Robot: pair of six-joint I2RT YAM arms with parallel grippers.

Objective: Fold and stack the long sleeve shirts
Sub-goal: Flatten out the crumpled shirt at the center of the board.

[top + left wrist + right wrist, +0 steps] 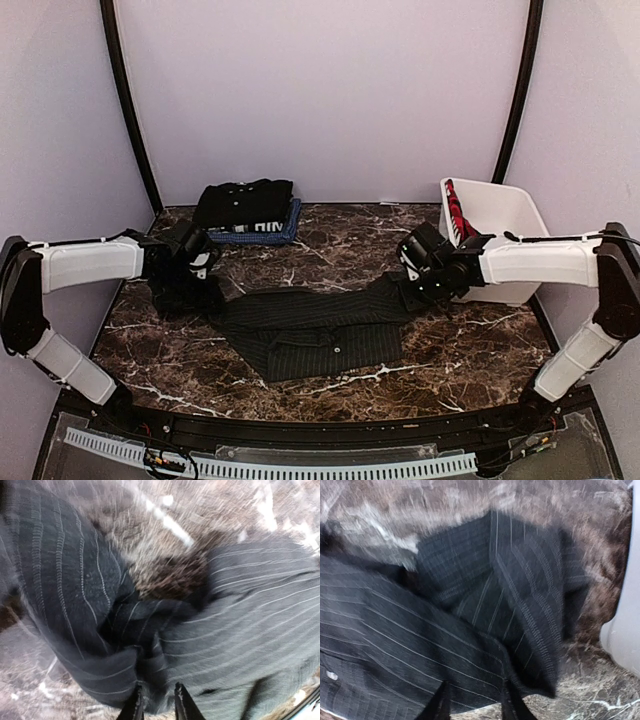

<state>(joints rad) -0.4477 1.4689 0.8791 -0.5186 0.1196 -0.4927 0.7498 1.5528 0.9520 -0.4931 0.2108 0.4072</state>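
left gripper [159, 707] and right gripper [475, 705] slightly open over black pinstriped cloth shirt [310, 330], mid-surface, no visible hold. Risk: bunched cloth snags a finger and drags the fold apart.

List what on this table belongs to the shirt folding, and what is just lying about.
Belongs to the job:
- pinstriped shirt, spread mid-table
- black shirt, folded at the back left
- blue shirt, folded under the black one

Just lying about:
- white basket, at the right edge
- red cloth in the basket, kind unclear
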